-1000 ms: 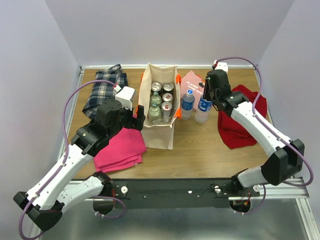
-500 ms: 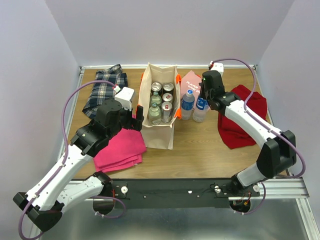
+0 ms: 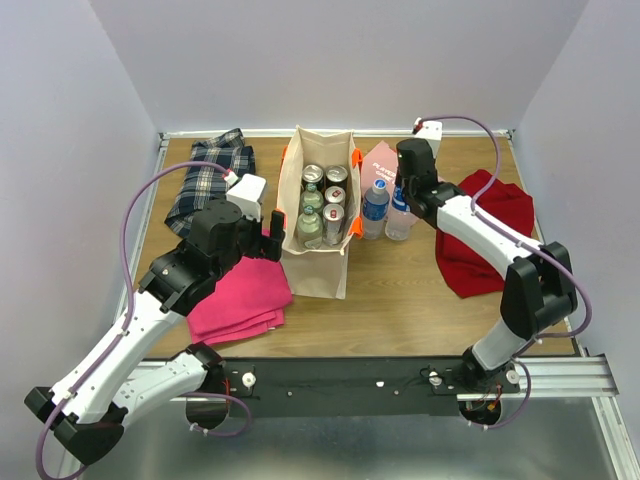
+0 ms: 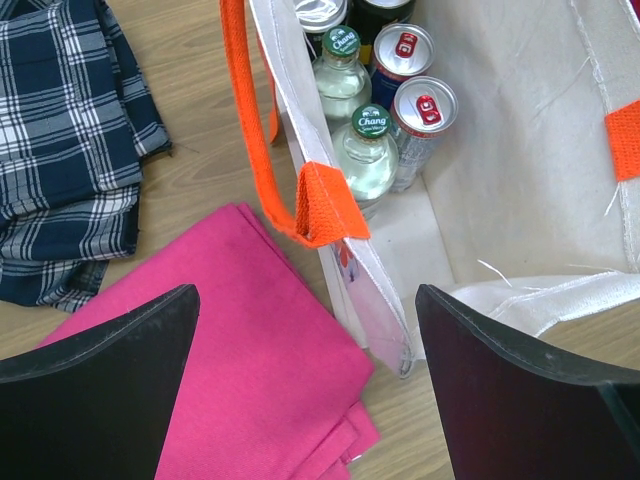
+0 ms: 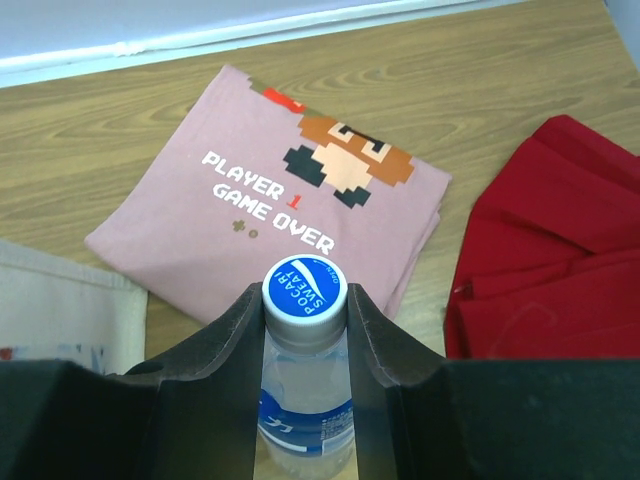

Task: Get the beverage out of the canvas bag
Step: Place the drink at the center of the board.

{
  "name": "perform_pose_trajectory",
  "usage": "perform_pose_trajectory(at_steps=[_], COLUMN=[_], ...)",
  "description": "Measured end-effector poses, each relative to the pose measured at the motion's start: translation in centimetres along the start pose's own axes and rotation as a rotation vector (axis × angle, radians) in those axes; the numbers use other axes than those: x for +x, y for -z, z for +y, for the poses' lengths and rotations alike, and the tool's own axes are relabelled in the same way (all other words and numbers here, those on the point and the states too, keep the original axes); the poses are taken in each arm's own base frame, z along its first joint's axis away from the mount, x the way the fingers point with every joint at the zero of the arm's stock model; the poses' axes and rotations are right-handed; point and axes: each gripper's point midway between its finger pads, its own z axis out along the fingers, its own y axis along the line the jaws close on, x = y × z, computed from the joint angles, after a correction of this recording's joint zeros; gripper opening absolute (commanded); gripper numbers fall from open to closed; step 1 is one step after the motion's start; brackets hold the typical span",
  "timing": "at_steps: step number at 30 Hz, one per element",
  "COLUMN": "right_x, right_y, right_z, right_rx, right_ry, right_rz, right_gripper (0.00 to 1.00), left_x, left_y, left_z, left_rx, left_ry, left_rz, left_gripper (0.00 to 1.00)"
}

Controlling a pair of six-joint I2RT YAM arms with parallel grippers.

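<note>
Your right jaws are clamped on the neck of the clear plastic bottle with the blue Pocari Sweat cap [image 5: 305, 292], which is outside the tall beige canvas bag with orange handles [image 3: 315, 268], just right of it in the upper centre of the top view. Your left jaws gape wide over the bag's lower-left corner.

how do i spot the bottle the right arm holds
Start at the tall beige canvas tote with orange handles. Right of it stands a free blue-capped clear plastic bottle. Yours is the Pocari Sweat bottle beside it, clamped in the right arm's black jaws.
</note>
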Motion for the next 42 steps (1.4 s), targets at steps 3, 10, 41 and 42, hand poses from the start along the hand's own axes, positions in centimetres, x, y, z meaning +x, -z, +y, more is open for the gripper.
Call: perform_pose_trajectory(at_steps=[3,10,41,42], right_x=[-0.1,-0.1,1.5,1.5], right_y=[-0.5,-0.6,3.6,3.6], right_z=[0.0,0.1,1.4,1.4], right_rx=[0.014,0.018,-0.201,-0.201], right_ry=[0.001,-0.001,0.01,0.009], right_rz=[-0.014,-0.016,0.132,0.133], right_gripper=[0.01,0.01,0.13,0.14], left_x=[0.0,-0.3,-0.2,-0.2], left_y=[0.0,0.4,0.2,0.2], left_z=[0.1,0.4,0.4,0.4], left_rx=[-0.007,-0.019,-0.021,-0.021], left_ry=[-0.001,0.002,0.001,0.001], left_rz=[-0.001,-0.016,-0.011,-0.011], left_gripper=[0.99,0.99,0.99,0.99])
